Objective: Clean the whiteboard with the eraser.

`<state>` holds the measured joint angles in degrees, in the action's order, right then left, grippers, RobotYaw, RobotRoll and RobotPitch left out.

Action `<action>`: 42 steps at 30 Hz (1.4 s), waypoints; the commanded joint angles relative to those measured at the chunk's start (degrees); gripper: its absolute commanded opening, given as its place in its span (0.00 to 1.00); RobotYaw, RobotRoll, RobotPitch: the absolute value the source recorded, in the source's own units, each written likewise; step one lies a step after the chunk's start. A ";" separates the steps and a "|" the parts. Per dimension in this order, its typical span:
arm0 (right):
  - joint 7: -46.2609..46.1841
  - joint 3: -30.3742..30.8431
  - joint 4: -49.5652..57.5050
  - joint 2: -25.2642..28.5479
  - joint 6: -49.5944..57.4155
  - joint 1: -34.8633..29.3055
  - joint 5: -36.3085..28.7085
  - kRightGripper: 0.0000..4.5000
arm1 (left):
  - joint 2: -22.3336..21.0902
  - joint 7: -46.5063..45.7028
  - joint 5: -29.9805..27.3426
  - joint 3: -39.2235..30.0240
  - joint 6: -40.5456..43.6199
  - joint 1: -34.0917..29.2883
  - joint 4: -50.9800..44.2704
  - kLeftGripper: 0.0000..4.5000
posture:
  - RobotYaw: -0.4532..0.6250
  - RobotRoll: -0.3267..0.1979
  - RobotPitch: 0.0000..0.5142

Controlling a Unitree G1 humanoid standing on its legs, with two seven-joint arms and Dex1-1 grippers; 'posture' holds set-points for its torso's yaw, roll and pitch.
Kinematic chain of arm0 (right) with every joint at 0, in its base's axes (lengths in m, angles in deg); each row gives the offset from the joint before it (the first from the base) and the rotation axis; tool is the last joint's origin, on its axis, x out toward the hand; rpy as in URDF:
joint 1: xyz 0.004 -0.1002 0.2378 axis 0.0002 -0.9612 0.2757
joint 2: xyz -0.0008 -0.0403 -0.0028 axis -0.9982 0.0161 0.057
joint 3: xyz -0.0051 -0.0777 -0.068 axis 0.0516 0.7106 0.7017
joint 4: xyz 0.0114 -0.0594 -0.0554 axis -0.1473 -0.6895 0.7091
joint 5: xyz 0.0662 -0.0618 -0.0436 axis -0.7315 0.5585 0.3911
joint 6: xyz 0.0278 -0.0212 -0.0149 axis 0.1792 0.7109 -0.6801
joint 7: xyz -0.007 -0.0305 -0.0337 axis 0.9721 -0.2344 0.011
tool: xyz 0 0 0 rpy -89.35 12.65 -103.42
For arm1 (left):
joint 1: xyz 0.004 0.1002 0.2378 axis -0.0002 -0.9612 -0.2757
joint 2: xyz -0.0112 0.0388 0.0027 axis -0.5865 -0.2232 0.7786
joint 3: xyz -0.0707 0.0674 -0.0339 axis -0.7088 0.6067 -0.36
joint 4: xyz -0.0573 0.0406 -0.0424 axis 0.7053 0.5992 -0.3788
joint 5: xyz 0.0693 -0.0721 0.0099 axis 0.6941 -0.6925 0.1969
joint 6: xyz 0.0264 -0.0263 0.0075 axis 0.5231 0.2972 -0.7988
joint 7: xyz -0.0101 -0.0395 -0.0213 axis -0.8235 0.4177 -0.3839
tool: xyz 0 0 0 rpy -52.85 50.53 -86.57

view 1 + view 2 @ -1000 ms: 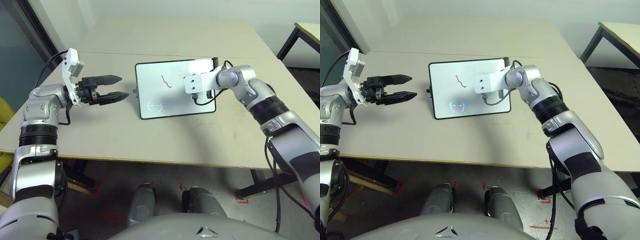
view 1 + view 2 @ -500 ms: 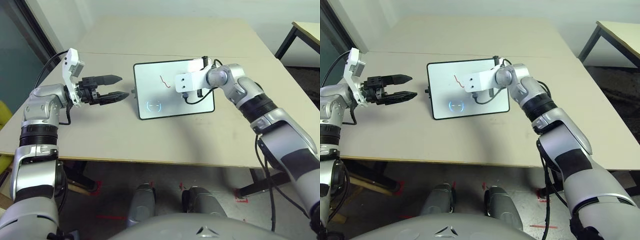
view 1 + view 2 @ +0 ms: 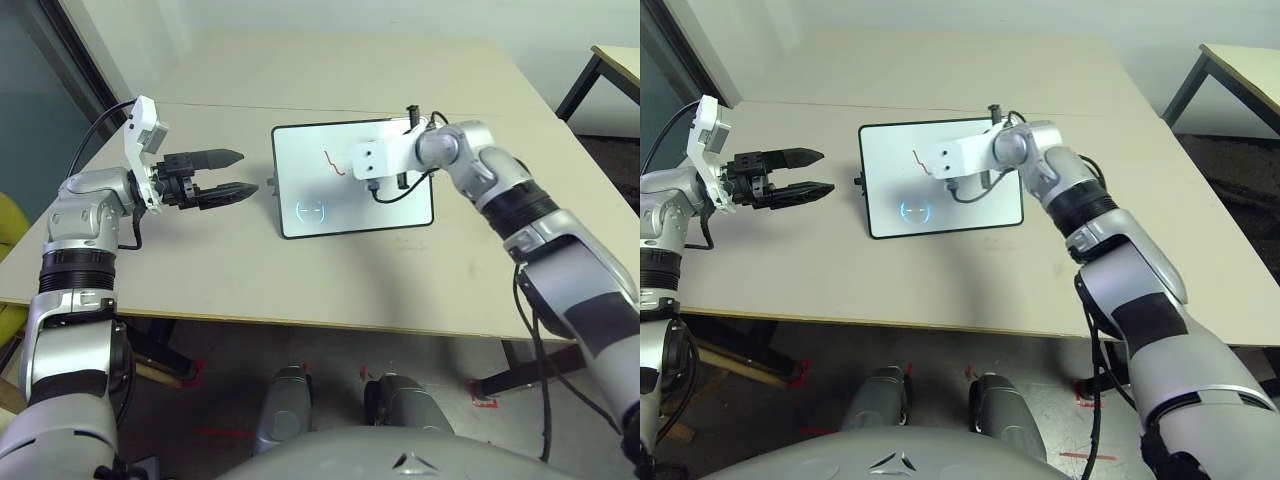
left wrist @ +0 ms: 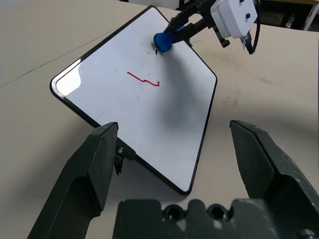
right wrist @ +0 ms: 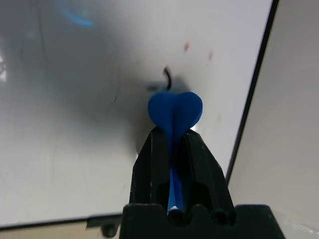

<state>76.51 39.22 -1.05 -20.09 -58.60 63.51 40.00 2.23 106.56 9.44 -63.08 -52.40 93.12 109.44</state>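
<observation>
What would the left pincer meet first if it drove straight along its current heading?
Most likely the whiteboard: the open left pincer points at its near edge, with bare table between. The right pincer, shut on the eraser, lies farther along. Height is unclear; it might pass over.

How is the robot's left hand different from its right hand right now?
The left hand is open with nothing in it, while the right hand is shut on the blue eraser. The left hand hangs over bare table beside the whiteboard; the right hand reaches over the whiteboard itself. Both have two black fingers.
</observation>
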 commanded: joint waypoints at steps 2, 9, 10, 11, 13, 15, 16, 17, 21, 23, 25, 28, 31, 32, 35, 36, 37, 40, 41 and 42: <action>0.80 -0.41 1.13 2.34 0.24 -1.71 -0.27 0.02 | 0.09 0.22 0.31 0.22 -0.49 0.79 0.51 1.00 | 0.68 0.62 0.00; 0.83 -0.07 2.21 1.91 1.05 -2.44 -0.34 0.02 | 0.44 0.38 0.49 0.55 -0.75 1.43 1.21 1.00 | 0.68 0.62 0.00; 0.85 0.08 2.29 1.48 1.11 -2.39 -0.36 0.02 | 0.47 0.36 0.51 0.57 -0.78 1.46 1.22 1.00 | 0.68 0.62 0.00; 0.81 0.26 2.26 1.03 1.11 -2.25 -0.31 0.02 | 0.49 0.33 0.52 0.56 -0.81 1.48 1.22 1.00 | 0.68 0.62 0.00; 0.68 0.54 1.93 -0.04 1.03 -1.71 -0.24 0.02 | 0.50 0.24 0.51 0.51 -0.83 1.46 1.17 1.00 | 0.68 0.62 0.00; 0.45 0.71 1.32 -1.20 0.93 -0.91 -0.08 0.02 | 0.39 0.23 0.43 0.38 -0.77 1.29 1.02 1.00 | 0.69 0.62 0.00; 0.38 0.80 0.99 -1.81 0.82 -0.51 -0.02 0.02 | 0.31 0.20 0.40 0.30 -0.74 1.16 0.91 1.00 | 0.69 0.62 0.00; 0.28 0.85 0.65 -2.35 0.71 -0.16 0.05 0.02 | 0.24 0.16 0.38 0.23 -0.69 1.05 0.79 1.00 | 0.69 0.62 0.00; -0.18 1.31 -0.98 -4.41 0.17 1.09 0.41 0.02 | 0.03 -0.03 0.09 -0.08 -0.36 0.35 -0.05 1.00 | 0.70 0.62 0.00; -0.45 1.50 -1.90 -5.25 -0.12 1.72 0.53 0.02 | -0.04 -0.15 -0.02 -0.20 -0.22 0.04 -0.40 1.00 | 0.70 0.62 0.00; -0.64 1.63 -2.59 -5.82 -0.37 2.23 0.56 0.02 | -0.08 -0.21 -0.10 -0.31 -0.16 -0.20 -0.62 1.00 | 0.70 0.62 0.00; -0.85 1.71 -3.45 -6.28 -0.67 2.89 0.51 0.02 | -0.08 -0.35 -0.13 -0.37 -0.08 -0.30 -0.74 1.00 | 0.71 0.62 0.00; -1.23 1.65 -4.47 -6.01 -1.03 3.12 0.49 0.02 | -0.02 -0.48 -0.16 -0.44 -0.08 -0.32 -0.80 1.00 | 0.71 0.62 0.00; -1.39 1.64 -4.84 -5.64 -1.11 3.07 0.58 0.02 | 0.01 -0.53 -0.17 -0.43 -0.07 -0.31 -0.83 1.00 | 0.71 0.62 0.00; -1.46 1.29 -5.59 -4.24 -1.06 2.54 0.37 0.02 | 0.10 -0.56 -0.14 -0.34 -0.16 -0.24 -0.77 1.00 | 0.71 0.62 0.00; -1.48 1.12 -5.76 -3.81 -1.01 2.35 0.24 0.02 | 0.12 -0.57 -0.13 -0.31 -0.22 -0.22 -0.72 1.00 | 0.71 0.62 0.00; -1.52 0.95 -5.86 -3.36 -0.92 2.17 0.14 0.02 | 0.14 -0.54 -0.14 -0.28 -0.25 -0.20 -0.71 1.00 | 0.71 0.62 0.00; -1.64 0.63 -5.88 -2.02 -0.73 1.72 -0.05 0.02 | 0.23 -0.51 -0.10 -0.16 -0.28 -0.08 -0.61 1.00 | 0.70 0.62 0.00; -1.66 0.58 -5.85 -1.60 -0.71 1.59 -0.12 0.02 | 0.25 -0.50 -0.07 -0.12 -0.29 -0.04 -0.57 1.00 | 0.70 0.62 0.00; -1.61 0.47 -5.74 -1.21 -0.64 1.40 -0.31 0.02 | 0.27 -0.47 -0.05 -0.09 -0.29 0.01 -0.52 1.00 | 0.70 0.62 0.00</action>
<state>74.91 40.44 -5.21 -22.56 -60.13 65.88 39.74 2.38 105.96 9.44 -63.21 -52.65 93.43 109.45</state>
